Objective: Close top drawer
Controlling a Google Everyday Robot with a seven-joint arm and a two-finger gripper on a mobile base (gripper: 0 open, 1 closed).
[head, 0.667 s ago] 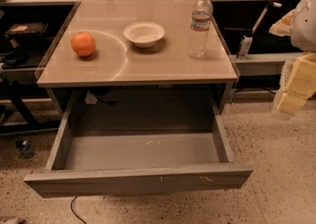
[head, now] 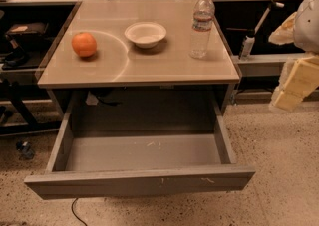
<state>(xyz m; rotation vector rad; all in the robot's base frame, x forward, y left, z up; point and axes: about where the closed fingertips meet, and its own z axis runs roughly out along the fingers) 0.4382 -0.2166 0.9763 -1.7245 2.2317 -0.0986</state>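
The top drawer [head: 139,182] is a wide, shallow grey drawer pulled far out from under the tan table top [head: 164,65]. Its flat front faces me, with small white scuff marks right of centre. The inside is empty apart from faint white marks on its floor. My gripper [head: 295,83] shows as cream and yellow parts at the right edge of the camera view. It hangs above the floor, to the right of the table and apart from the drawer, holding nothing I can see.
On the table top stand an orange [head: 83,44] at the left, a white bowl [head: 145,34] in the middle and a clear water bottle [head: 202,25] at the right. Cluttered shelving runs along the back. A speckled floor [head: 279,170] lies around the drawer.
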